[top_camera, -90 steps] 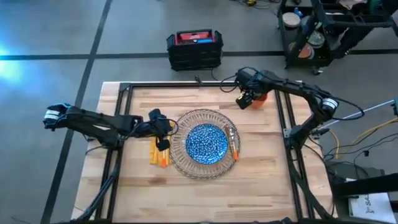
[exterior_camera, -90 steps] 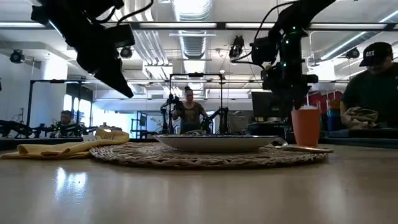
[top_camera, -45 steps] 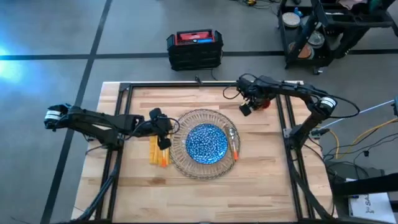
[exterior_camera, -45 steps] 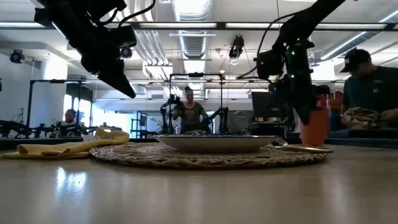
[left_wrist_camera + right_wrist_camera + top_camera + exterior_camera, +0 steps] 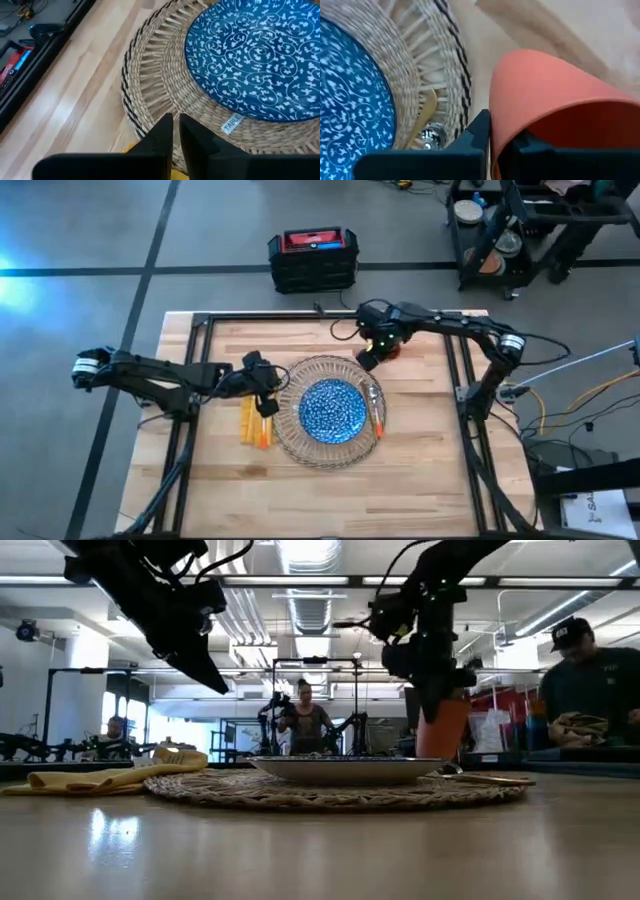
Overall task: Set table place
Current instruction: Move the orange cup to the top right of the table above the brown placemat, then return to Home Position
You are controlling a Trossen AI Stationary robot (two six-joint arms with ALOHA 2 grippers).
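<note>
We note the right hand point(image 5: 371, 352) gripping the red-orange cup point(image 5: 441, 726), one finger inside the rim and one outside as the right wrist view shows it. In the high view it sits just above and right of centre frame, at the upper right edge of the woven placemat point(image 5: 300, 372); the cup itself is mostly hidden under the arm there. In the low view the cup appears lifted off the counter point(image 5: 420, 460), though its base is partly hidden behind the blue-patterned plate point(image 5: 332, 410).

Key relation: bare counter for setting down lies just up and right of the placemat rim, directly beside the hand.

Left hand point(image 5: 262, 387) hovers at the placemat's left edge, over the yellow napkin point(image 5: 110, 777), fingers nearly together, empty. The right arm is clearly nearer.
</note>
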